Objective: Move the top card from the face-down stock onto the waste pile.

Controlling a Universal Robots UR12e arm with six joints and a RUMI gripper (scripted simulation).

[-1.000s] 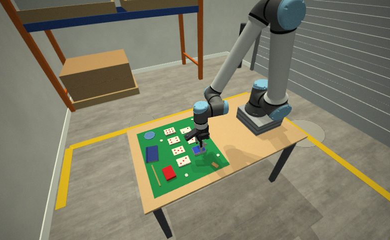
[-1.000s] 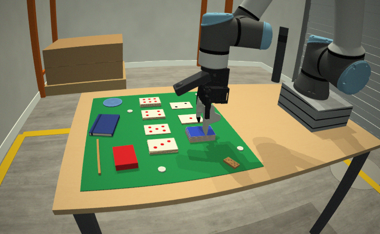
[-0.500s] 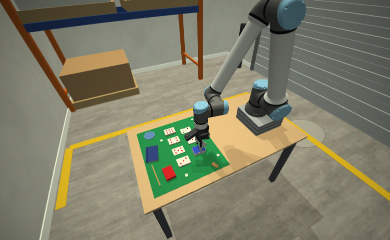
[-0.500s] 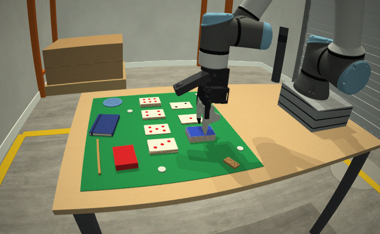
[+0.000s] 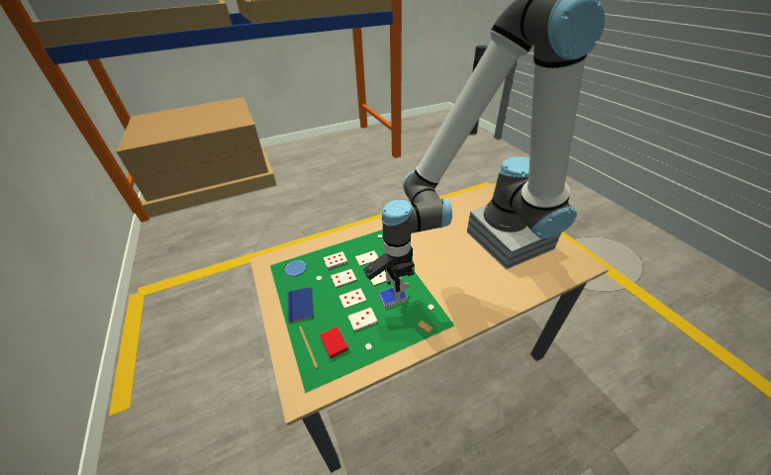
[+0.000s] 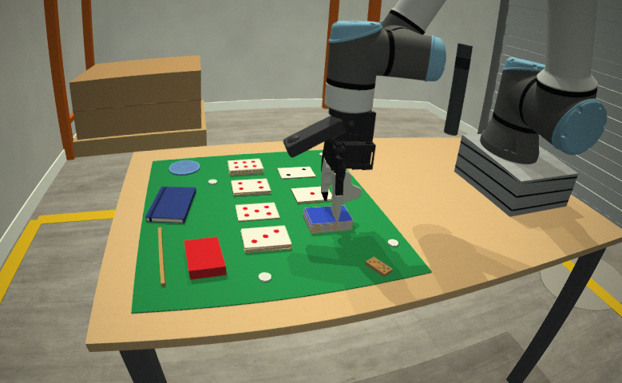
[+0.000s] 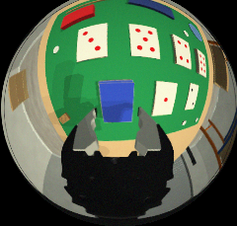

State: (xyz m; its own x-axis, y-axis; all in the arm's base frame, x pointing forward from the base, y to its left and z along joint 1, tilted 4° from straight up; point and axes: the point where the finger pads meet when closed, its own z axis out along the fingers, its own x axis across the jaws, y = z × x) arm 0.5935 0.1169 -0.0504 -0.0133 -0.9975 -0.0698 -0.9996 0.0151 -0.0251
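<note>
The face-down stock (image 6: 328, 219) is a thick stack with a blue back, on the right side of the green mat (image 6: 275, 237). It also shows in the top view (image 5: 393, 297) and in the wrist view (image 7: 117, 101). The waste pile (image 6: 265, 238), a thick stack showing three red pips, lies to its left in the nearest row; it also shows in the wrist view (image 7: 92, 41). My gripper (image 6: 331, 208) points straight down over the stock, half open and empty. Its fingertips stand just above the stack, one on each side of it.
Face-up cards lie in two columns behind the piles, one with a single red pip (image 6: 311, 194) right behind the stock. A red box (image 6: 204, 257), blue notebook (image 6: 171, 203), wooden stick (image 6: 161, 255), brown tile (image 6: 378, 266) and white chips (image 6: 264, 276) also lie on the mat.
</note>
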